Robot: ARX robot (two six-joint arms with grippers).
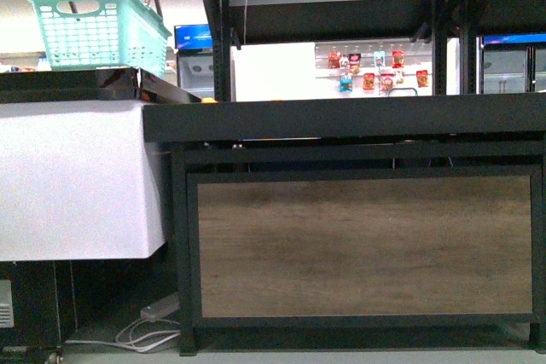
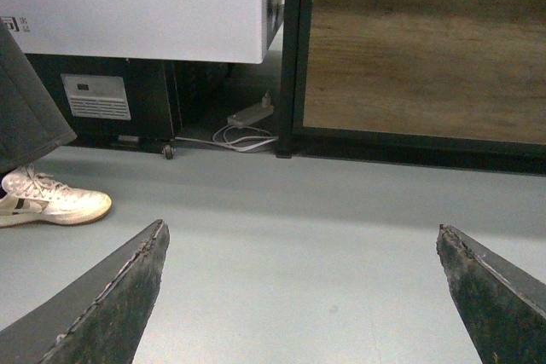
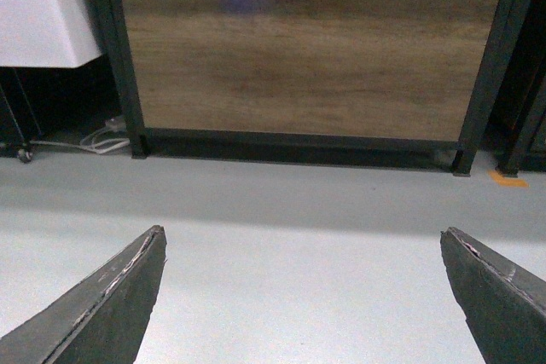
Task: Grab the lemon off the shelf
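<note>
As the left wrist view shows it, left hand [image 2: 299,228]: fingers spread wide, nothing held, nothing touched, above bare floor [image 2: 281,202].
State of right hand [image 3: 301,231]: fingers likewise spread wide, nothing held, clear of all surfaces.
Position of lemon: cannot be told; the tray surface lies edge-on to the front view. Pointing direction and long axis: cannot be told.
Orange speck [image 1: 209,101]: sits on the tray edge, too small to identify.
Position of shelf [image 1: 341,118]: directly ahead, black metal frame, tiered, faced squarely by the front view.
Wood-grain panel [image 1: 363,245]: brown, set in the lower frame, grain running horizontally.
Surface: floor pale grey, smooth, with a shadow band along the frame's foot.
White cabinet [image 1: 77,176]: just beside the shelf, on the robot's left.
Basket [image 1: 98,27]: teal plastic, perforated, upright on a dark top above the cabinet.
Power strip [image 1: 158,310]: white, on the floor with looped cable, between cabinet and frame leg.
Sneaker [image 2: 51,204]: white, below a dark trouser leg.
Packets [image 1: 375,70]: coloured, hanging on a white wall behind the shelf.
</note>
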